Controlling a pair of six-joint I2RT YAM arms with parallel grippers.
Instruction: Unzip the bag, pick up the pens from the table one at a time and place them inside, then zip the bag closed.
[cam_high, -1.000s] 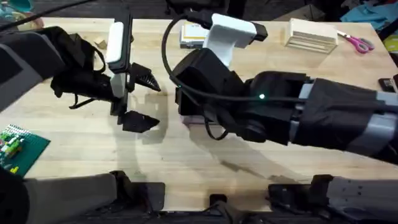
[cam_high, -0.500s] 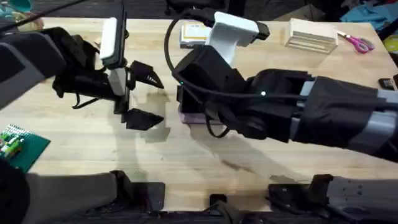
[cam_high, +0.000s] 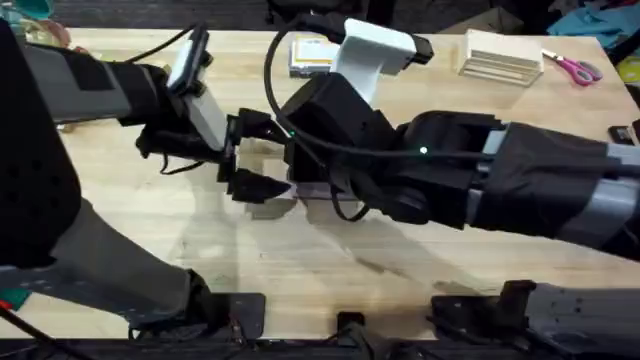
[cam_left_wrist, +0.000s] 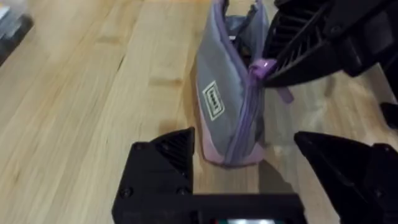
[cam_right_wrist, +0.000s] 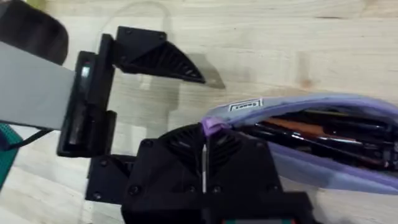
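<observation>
The bag (cam_right_wrist: 311, 155) lies on the table (cam_high: 300, 260) with its lilac zipper partly open. An orange-red pen (cam_right_wrist: 298, 127) and a black pen (cam_right_wrist: 311, 142) lie inside it. My right gripper (cam_right_wrist: 204, 134) is shut on the purple zipper pull (cam_left_wrist: 261, 65) at the bag's end. In the overhead view the right arm covers most of the bag (cam_high: 305, 190). My left gripper (cam_high: 262, 155) is open, and its fingers (cam_left_wrist: 165, 162) straddle the bag's (cam_left_wrist: 227, 99) near end without touching it.
A clear box with a yellow label (cam_high: 310, 55) sits at the back centre. A stack of wooden pieces (cam_high: 500, 55) and pink-handled scissors (cam_high: 572, 68) are at the back right. The front of the table is bare wood.
The left arm has swung right across the table, bringing its open gripper up to the bag's end. The right arm has hardly moved.
</observation>
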